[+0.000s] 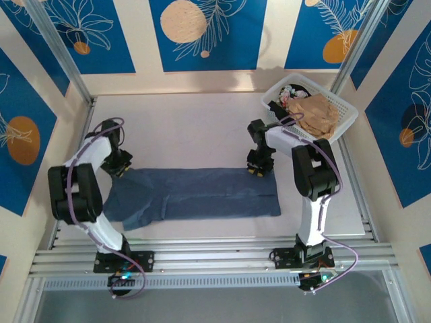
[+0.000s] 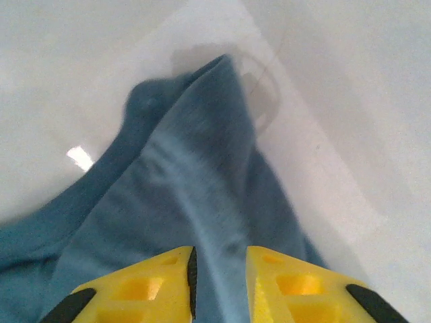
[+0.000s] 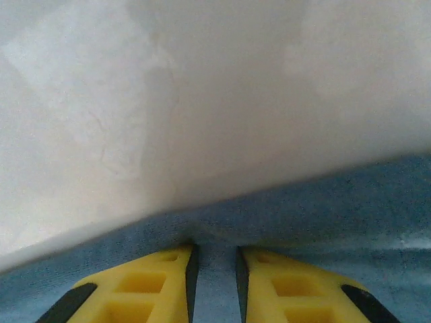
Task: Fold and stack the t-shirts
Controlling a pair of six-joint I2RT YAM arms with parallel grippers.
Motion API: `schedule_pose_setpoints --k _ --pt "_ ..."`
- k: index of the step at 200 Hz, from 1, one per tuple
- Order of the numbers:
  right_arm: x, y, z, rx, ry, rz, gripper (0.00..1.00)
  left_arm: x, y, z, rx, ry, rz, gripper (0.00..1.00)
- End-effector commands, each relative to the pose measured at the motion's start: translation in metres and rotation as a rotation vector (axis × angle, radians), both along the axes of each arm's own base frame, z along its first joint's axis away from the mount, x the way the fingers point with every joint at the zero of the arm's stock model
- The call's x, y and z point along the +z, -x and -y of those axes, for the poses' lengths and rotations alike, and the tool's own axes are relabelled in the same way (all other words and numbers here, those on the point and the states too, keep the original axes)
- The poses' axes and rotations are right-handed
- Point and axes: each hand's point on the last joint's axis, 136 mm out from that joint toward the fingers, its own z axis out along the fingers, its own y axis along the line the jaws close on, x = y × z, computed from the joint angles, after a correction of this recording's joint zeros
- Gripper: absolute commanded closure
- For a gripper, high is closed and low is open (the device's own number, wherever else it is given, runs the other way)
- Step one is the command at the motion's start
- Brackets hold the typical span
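Observation:
A slate-blue t-shirt (image 1: 202, 195) lies flat across the middle of the table as a long folded strip. My left gripper (image 1: 121, 168) sits at its far left corner. In the left wrist view a raised ridge of the blue fabric (image 2: 188, 182) runs between the yellow fingers (image 2: 135, 289), and the left gripper (image 2: 220, 269) is still partly open. My right gripper (image 1: 256, 169) is at the far right edge of the shirt. The right wrist view shows the shirt's hem (image 3: 337, 202) pinched in the right gripper (image 3: 215, 269).
A white lattice basket (image 1: 343, 118) stands at the back right with a crumpled tan garment (image 1: 316, 114) in it. The white table (image 1: 188, 128) stretches behind the shirt, with walls on three sides and a metal rail (image 1: 215, 259) along the near edge.

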Motion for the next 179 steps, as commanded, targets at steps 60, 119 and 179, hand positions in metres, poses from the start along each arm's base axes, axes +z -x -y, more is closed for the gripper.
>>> schedule_pose_setpoints --k 60,119,179 --pt "-0.017 0.006 0.020 -0.139 0.045 -0.139 0.74 -0.038 0.049 -0.045 0.074 -0.021 -0.163 0.87" --pt "-0.014 -0.011 0.021 -0.153 0.043 -0.127 0.74 -0.044 -0.002 -0.024 0.010 0.129 -0.066 0.81" --pt "-0.014 -0.049 0.026 -0.217 -0.010 -0.122 0.73 -0.016 -0.089 -0.018 -0.115 0.137 0.077 0.80"
